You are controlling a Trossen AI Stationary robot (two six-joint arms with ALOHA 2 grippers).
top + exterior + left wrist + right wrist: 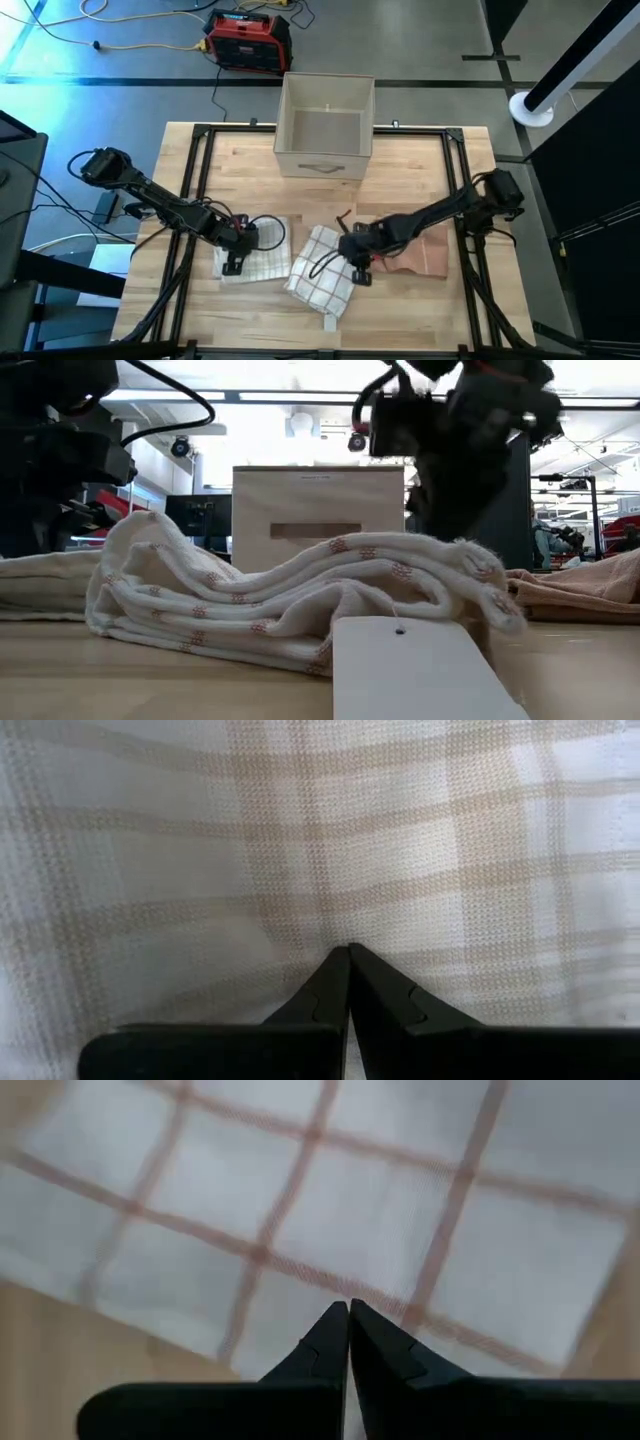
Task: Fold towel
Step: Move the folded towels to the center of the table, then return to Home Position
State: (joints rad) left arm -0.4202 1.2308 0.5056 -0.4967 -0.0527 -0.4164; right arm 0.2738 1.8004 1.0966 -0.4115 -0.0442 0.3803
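Observation:
Three towels lie on the wooden table. A white towel with beige checks [258, 262] lies flat at the left, and my left gripper [235, 260] is shut on it [348, 948]. A white towel with red checks [320, 275] lies rumpled in the middle in thick folds [300, 595]. My right gripper [357, 270] hovers shut over its right edge [348, 1305] and touches nothing. A pinkish-tan towel [425, 255] lies at the right. My left gripper comes from above, pointing down, with its shut fingertips [335, 970] on the beige-checked towel's top surface [330, 935]. Faint creases in the cloth run toward the tips. The towel lies flat on the table. Whether one layer or several is caught, I cannot tell.
An open beige box [325, 125] stands at the table's far middle edge. A white tag [330, 322] lies near the front edge by the red-checked towel. Black frame rails [200, 170] run along the table's sides. Bare wood shows between the towels and the box.

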